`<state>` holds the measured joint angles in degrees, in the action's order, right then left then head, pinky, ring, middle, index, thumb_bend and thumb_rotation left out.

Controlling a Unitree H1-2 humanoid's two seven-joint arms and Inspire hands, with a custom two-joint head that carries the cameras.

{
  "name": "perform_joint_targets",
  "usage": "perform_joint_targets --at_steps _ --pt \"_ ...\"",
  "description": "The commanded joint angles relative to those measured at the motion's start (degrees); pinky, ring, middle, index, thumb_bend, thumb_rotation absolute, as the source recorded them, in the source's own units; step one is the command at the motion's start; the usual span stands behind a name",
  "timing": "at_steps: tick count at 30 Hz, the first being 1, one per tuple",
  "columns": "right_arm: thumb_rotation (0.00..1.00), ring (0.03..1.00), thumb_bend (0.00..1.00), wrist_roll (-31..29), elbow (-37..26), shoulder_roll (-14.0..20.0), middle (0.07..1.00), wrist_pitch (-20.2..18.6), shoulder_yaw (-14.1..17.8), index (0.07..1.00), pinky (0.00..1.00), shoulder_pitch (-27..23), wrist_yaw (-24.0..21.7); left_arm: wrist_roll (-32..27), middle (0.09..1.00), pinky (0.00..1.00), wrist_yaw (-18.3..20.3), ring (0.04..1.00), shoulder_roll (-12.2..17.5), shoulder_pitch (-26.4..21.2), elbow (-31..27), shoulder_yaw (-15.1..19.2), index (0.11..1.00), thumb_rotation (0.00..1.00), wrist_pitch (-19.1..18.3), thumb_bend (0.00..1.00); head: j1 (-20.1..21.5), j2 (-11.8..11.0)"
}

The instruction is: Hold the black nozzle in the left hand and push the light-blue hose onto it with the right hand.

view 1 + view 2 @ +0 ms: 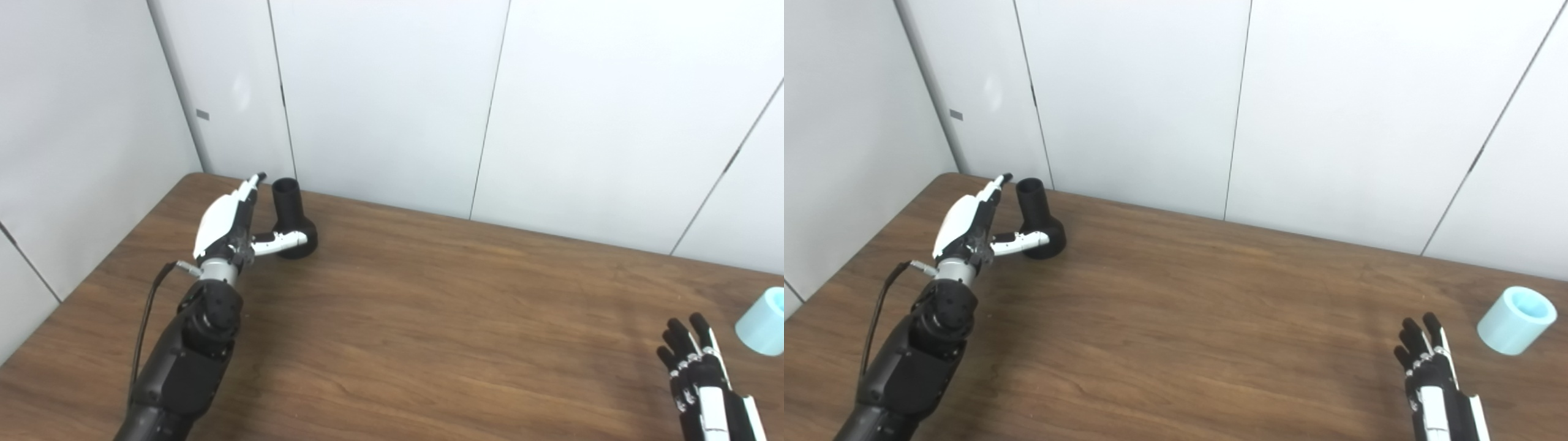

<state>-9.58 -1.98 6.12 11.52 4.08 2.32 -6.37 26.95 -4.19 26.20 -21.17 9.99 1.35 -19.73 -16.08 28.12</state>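
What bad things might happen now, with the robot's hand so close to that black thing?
The black funnel-shaped nozzle stands upright near the far edge of the brown wooden table. The open left hand has its thumb at the wide base, so a clumsy squeeze might tip it or shove it away. The light-blue short hose stands on its end, so the open right hand might knock it over.
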Motion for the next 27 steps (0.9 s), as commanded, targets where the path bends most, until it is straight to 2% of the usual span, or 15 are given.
perform_joint_targets --at_steps 1,10,13,19,27 --pt "0.89 0.947 0.51 0.4 5.9 -0.3 0.929 1.9 -0.3 0.991 0.93 2.7 -0.4 1.7 0.970 1.00 -0.1 0.999 1.6 -3.2 0.5 -0.5 0.952 0.50 -0.9 1.00 -0.1 0.0" --pt "0.85 0.947 0.52 -0.7 5.3 -1.0 0.918 1.4 -0.5 0.993 0.96 3.1 -0.7 2.8 0.980 1.00 -4.1 1.000 0.3 -5.8 10.2 -2.2 0.962 0.44 0.8 1.00 0.4 0.2" --pt "0.85 0.939 0.54 -0.4 4.6 -1.1 0.914 0.5 -0.6 0.987 0.98 3.4 -0.5 3.6 0.982 1.00 -5.1 1.000 0.4 -6.8 13.7 -3.4 0.962 0.46 1.2 1.00 0.6 0.4" --pt "0.85 0.933 0.54 0.1 3.7 -1.2 0.900 -0.1 -0.6 0.980 1.00 3.8 -0.1 3.5 0.973 1.00 -4.9 1.000 0.5 -8.6 17.0 -5.0 0.950 0.43 0.8 1.00 0.6 0.8" --pt "0.87 0.923 0.53 1.1 3.4 -1.3 0.881 0.2 -0.6 0.968 0.98 4.0 0.2 3.1 0.936 1.00 -4.7 0.983 0.5 -10.5 21.2 -6.3 0.910 0.44 1.8 1.00 0.7 1.2"
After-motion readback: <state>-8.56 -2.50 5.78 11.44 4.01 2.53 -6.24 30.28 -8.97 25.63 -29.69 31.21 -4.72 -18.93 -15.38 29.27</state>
